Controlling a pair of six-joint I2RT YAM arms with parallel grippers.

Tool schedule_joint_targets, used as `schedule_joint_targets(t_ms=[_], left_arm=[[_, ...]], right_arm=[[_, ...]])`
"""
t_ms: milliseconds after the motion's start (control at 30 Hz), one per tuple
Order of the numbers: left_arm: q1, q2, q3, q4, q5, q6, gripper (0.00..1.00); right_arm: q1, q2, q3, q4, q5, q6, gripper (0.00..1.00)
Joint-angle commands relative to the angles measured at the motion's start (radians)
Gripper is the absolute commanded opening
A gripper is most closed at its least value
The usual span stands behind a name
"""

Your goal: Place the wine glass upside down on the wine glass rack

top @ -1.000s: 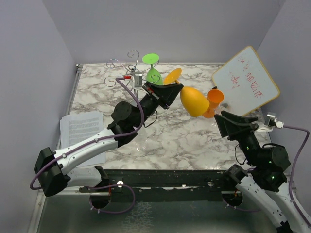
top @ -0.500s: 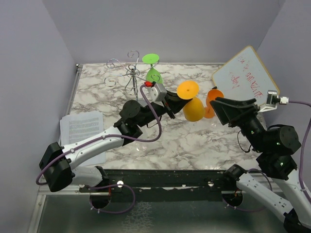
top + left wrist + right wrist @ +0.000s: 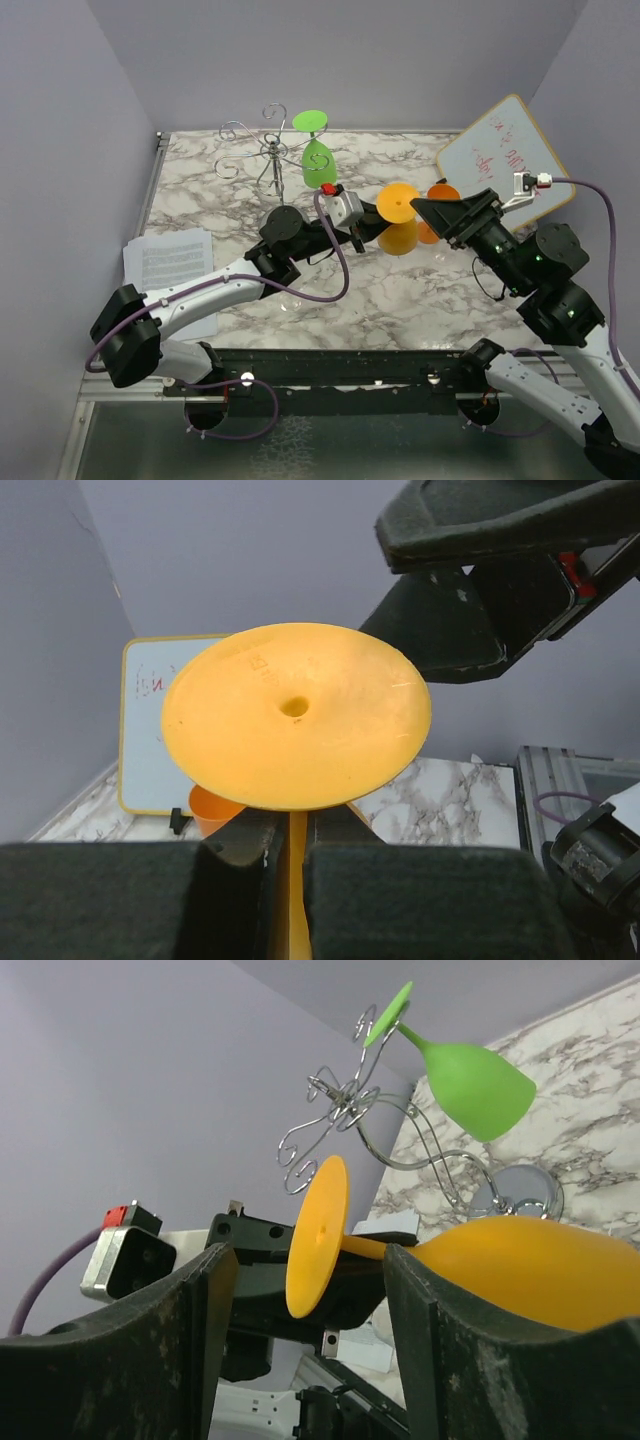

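My left gripper (image 3: 372, 222) is shut on the stem of a yellow wine glass (image 3: 398, 238) and holds it in the air above the table's middle, foot (image 3: 398, 203) up. In the left wrist view the stem (image 3: 291, 880) sits between my pads under the round foot (image 3: 296, 715). My right gripper (image 3: 425, 207) is open just right of the foot, its fingers (image 3: 150, 1360) either side of the foot (image 3: 318, 1235) without touching. The silver wire rack (image 3: 268, 150) stands at the back left, with a green glass (image 3: 318, 160) hanging upside down from it.
A whiteboard (image 3: 505, 160) leans at the back right. An orange cup (image 3: 437, 195) stands just behind my right gripper. A sheet of paper (image 3: 168, 260) lies at the table's left edge. The rack's chrome base (image 3: 520, 1192) shows behind the yellow bowl (image 3: 540, 1270).
My left gripper has carried the yellow glass right and nearer, turning its foot upward. My right gripper has risen and swung left until its open fingers flank the foot.
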Motion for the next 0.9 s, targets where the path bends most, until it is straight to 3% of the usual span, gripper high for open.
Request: schedule_joint_targets(t_ms=[0,233,300,400,533,733,867], left_arm=[[0.0,0.018,-0.016,0.025,0.06,0.04,0.0],[0.0,0.018,-0.032,0.023,0.075,0.049,0.0],[0.0,0.008,-0.038,0.02,0.077,0.043,0.1],[0.0,-0.008,-0.044,0.007,0.068,-0.006,0.46],[0.0,-0.042,-0.091,0.003,0.059,-0.159,0.69],[0.0,-0.1,-0.138,0.001,0.029,-0.551,0.83],[0.0,-0.141,-0.104,-0.013,0.033,-0.791,0.84]], right_arm=[[0.005,0.038,-0.011,0.006,-0.027,0.049,0.59],[0.005,0.032,-0.075,0.095,-0.024,0.117,0.15],[0.005,0.03,-0.079,0.093,-0.008,0.129,0.02],[0.005,0.023,-0.081,0.083,0.03,0.127,0.01],[0.005,-0.001,-0.092,0.085,0.078,0.106,0.01],[0.005,-0.028,-0.117,0.077,0.119,0.051,0.01],[0.006,-0.049,-0.134,0.089,0.104,0.007,0.01]])
